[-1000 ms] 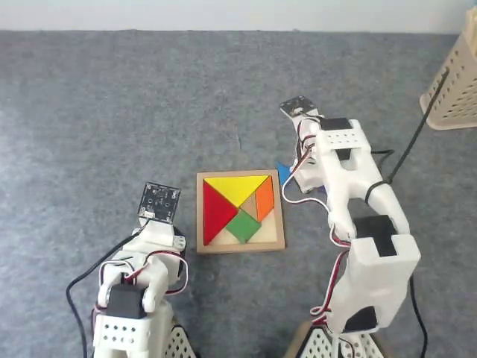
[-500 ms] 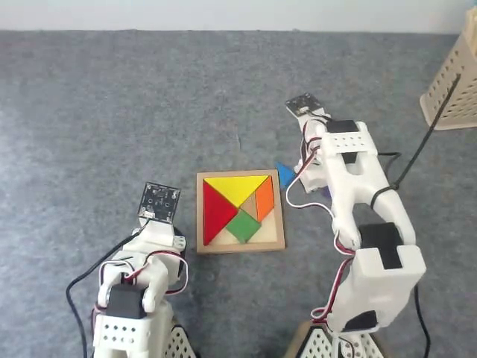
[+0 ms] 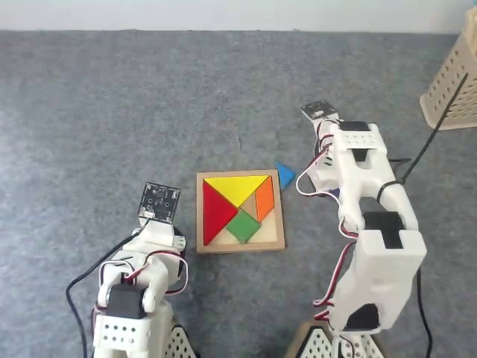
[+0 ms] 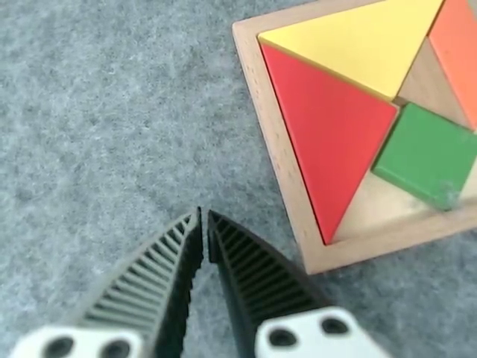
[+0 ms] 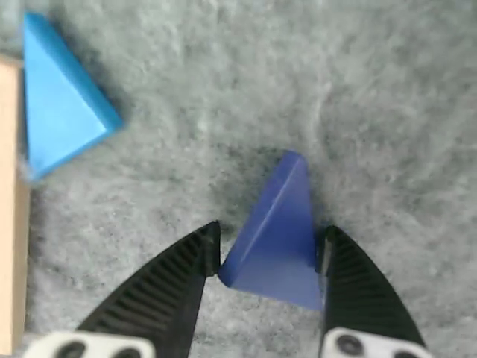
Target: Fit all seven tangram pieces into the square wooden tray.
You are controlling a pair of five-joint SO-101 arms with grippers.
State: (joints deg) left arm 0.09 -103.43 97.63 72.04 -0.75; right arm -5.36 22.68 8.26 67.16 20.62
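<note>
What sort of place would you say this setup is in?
Probably an indoor robotics bench or lab: a grey felt-like mat covers the table, a left arm and a right arm stand at its near edge, and a wooden tray with coloured tangram pieces lies between them.

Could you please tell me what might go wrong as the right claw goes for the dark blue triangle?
1. The right claw straddles the dark blue triangle across its slanted sides, so on closing the piece may squirt out or twist on the carpet.
2. The light blue triangle lies close against the tray rim, so carrying a piece over might knock it.
</note>
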